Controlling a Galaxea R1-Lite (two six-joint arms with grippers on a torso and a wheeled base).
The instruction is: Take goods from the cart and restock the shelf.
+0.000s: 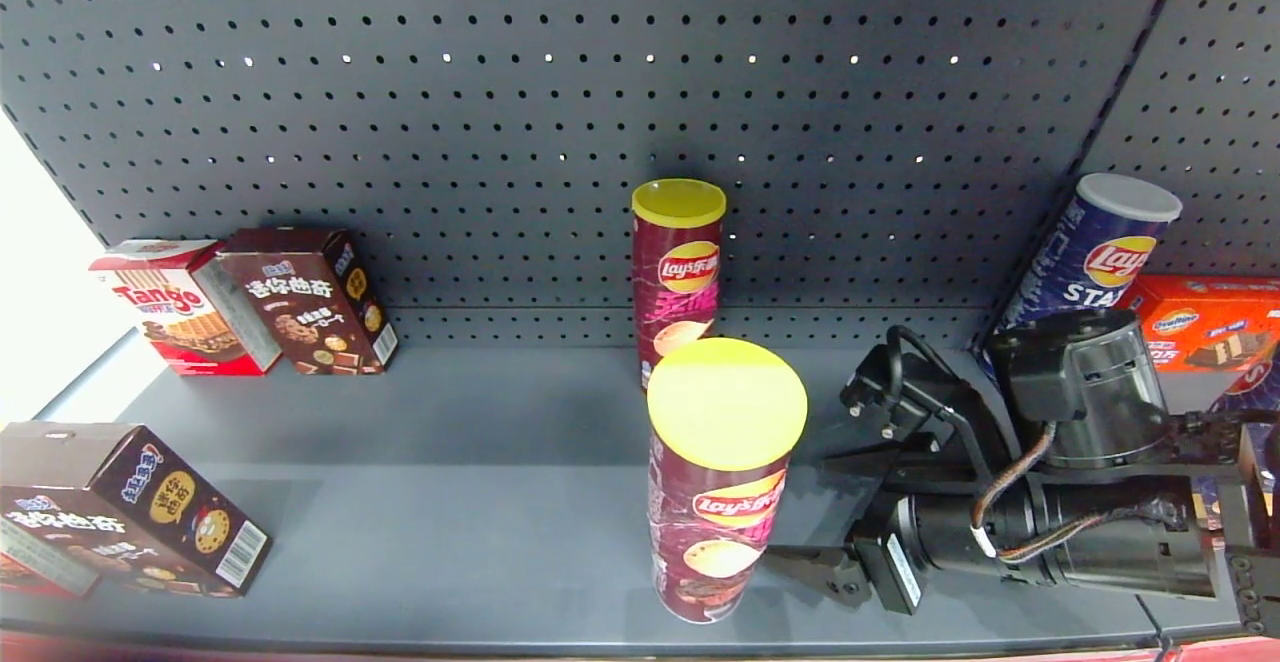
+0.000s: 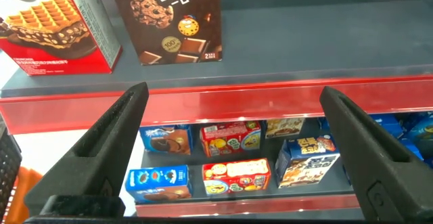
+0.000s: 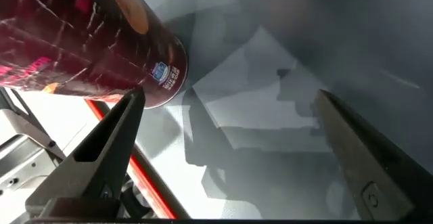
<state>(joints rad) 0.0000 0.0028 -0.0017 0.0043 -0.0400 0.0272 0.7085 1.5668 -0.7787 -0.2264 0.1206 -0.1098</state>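
Front chip can (image 1: 722,482), maroon with a flat yellow lid, is standing upright on the grey shelf (image 1: 480,482), just off the right gripper's (image 1: 810,507) fingertips. That gripper is gaping wide, holding nothing. A matching can (image 1: 679,272) is standing farther beyond it, by the pegboard (image 1: 500,122). Left gripper (image 2: 233,88) is also hanging wide open and empty, facing a chocolate cookie box (image 2: 169,17).

Two maroon chip cans with yellow lids: the rear can (image 1: 679,272) and the front can (image 1: 722,502). One blue chip can (image 1: 1090,252) with a grey lid. Two red wafer boxes (image 1: 175,317). Two brown cookie boxes: a rear standing box and a front standing box. One orange snack box (image 1: 1215,322).
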